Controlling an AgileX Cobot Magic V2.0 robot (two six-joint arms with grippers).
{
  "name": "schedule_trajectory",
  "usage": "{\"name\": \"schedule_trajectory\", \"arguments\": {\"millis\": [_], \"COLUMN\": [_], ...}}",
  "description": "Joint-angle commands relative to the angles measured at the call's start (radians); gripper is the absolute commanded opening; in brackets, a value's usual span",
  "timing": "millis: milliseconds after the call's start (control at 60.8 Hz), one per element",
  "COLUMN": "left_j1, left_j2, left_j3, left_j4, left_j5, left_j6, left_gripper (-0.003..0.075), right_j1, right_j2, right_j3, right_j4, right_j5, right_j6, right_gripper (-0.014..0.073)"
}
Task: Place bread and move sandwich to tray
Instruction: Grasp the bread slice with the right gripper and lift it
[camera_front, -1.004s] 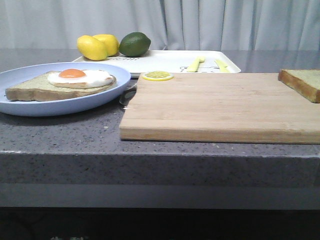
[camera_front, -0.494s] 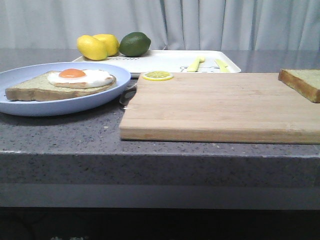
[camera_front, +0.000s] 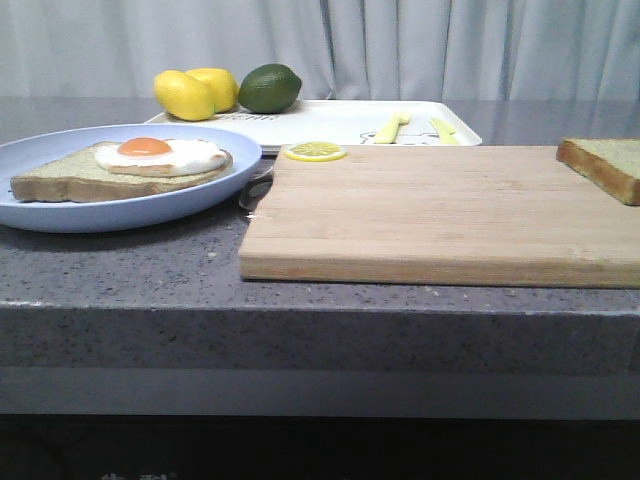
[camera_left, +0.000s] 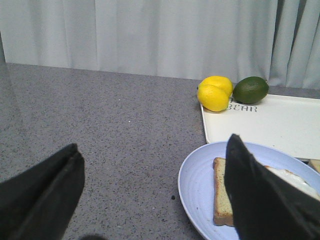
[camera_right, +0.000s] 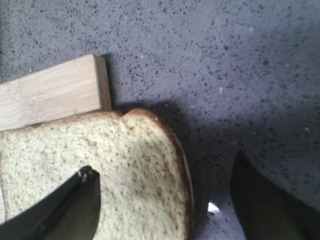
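1. The bread (camera_front: 606, 165) was seen lying on the right end of the cutting board (camera_front: 440, 210), overhanging its corner.
2. The right gripper (camera_right: 165, 200) was held open above the bread.
3. The sandwich (camera_front: 125, 168) was left on the blue plate (camera_front: 60, 215), beside the white tray (camera_front: 330, 122).
4. The left gripper (camera_left: 152, 192) was spread wide, empty.

The plate (camera_front: 60, 200) sits at my left on the table (camera_front: 150, 270), carrying the sandwich (camera_front: 120, 170). The board (camera_front: 440, 210) lies just right of it, with the bread (camera_front: 605, 165) on its far right corner, overhanging the edge. A lemon slice (camera_front: 315, 151) rests at the board's back left corner. Behind both lies the tray (camera_front: 330, 122), with two lemons (camera_front: 195, 93) and a lime (camera_front: 270, 88) at its left end.
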Motion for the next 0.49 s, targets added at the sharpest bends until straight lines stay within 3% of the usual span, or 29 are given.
{"name": "schedule_trajectory", "arguments": {"millis": [0,132,263,477], "left_j1": [0.003,0.003,0.003,0.003], "left_j2": [0.009,0.009,0.009,0.009], "left_j3": [-0.034,-0.034,-0.034,-0.034], "left_j4": [-0.007,-0.007,-0.007,-0.007], "left_j5": [-0.083,-0.083,-0.083,-0.083], "left_j6": [0.002,0.002,0.002,0.002], "left_gripper": [0.0566,0.0566,0.0566,0.0566], "right_j1": [-0.006,-0.006,-0.006,-0.006], "right_j2": [-0.003,0.036,0.057,0.061], "right_j3": [-0.033,-0.033,-0.033,-0.033], "right_j4": [0.075,0.152,0.211,0.220], "right_j5": [0.003,0.042,0.079,0.104], "right_j6": [-0.033,-0.095,-0.125,-0.125], "right_gripper": [0.0545,0.0533,0.0431,0.0060]}}
